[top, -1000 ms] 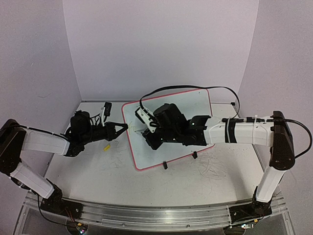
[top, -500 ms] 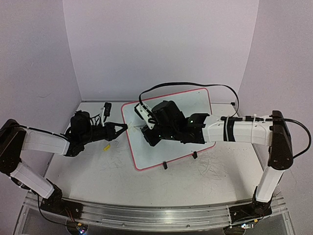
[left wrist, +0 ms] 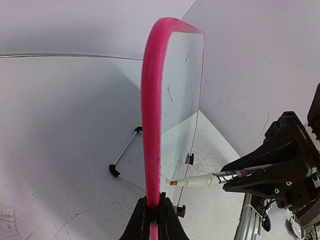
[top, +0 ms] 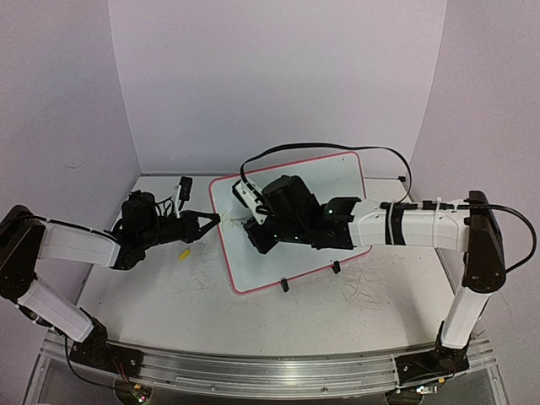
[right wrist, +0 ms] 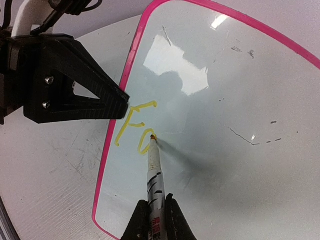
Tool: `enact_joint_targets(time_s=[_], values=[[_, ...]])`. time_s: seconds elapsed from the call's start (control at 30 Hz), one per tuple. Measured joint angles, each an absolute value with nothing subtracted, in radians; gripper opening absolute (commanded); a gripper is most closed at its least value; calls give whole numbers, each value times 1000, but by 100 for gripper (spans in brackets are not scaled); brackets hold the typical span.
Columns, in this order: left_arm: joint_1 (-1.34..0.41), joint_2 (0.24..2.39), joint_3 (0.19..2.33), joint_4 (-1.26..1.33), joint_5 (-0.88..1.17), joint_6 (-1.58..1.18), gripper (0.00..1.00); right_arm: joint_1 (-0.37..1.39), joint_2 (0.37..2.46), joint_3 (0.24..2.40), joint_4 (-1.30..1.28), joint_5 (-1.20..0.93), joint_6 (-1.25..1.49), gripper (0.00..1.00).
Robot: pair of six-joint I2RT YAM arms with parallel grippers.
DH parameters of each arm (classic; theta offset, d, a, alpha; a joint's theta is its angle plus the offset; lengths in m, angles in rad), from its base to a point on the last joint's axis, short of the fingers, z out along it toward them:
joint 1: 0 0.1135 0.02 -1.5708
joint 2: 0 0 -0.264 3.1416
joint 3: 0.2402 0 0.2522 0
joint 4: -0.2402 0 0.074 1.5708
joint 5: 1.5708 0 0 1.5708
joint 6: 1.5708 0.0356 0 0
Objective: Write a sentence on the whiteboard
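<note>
The whiteboard (top: 337, 181) stands tilted on the table, glossy white with a pink rim. My left gripper (top: 215, 218) is shut on the board's left rim (left wrist: 151, 100) and also shows in its own wrist view (left wrist: 155, 202). My right gripper (top: 256, 229) is shut on a white marker (right wrist: 155, 175) with its orange tip touching the board (right wrist: 225, 75). The sentence (right wrist: 132, 122) is a yellow "F" and a round letter beside the left rim, where the tip rests. The marker also shows in the left wrist view (left wrist: 210, 178).
Two black clip feet (top: 284, 285) (top: 335, 267) hold the board's lower edge. A small yellow piece (top: 184, 253) lies on the table left of the board. A black object (top: 184, 183) sits at the back right. Grey scribbles (top: 371, 291) mark the table. A black cable (top: 337, 150) arches over the board.
My right gripper with the marker has shifted a little up and left over the board's left part. The left gripper and the board have stayed in place.
</note>
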State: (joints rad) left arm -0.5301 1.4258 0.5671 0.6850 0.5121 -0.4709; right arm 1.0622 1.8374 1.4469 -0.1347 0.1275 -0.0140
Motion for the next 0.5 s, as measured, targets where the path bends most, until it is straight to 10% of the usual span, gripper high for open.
enact_joint_targets(time_s=[0.5], values=[[-530,1426,567,685,513,-471,0,1067,1818,1395,-130,117,20,0]])
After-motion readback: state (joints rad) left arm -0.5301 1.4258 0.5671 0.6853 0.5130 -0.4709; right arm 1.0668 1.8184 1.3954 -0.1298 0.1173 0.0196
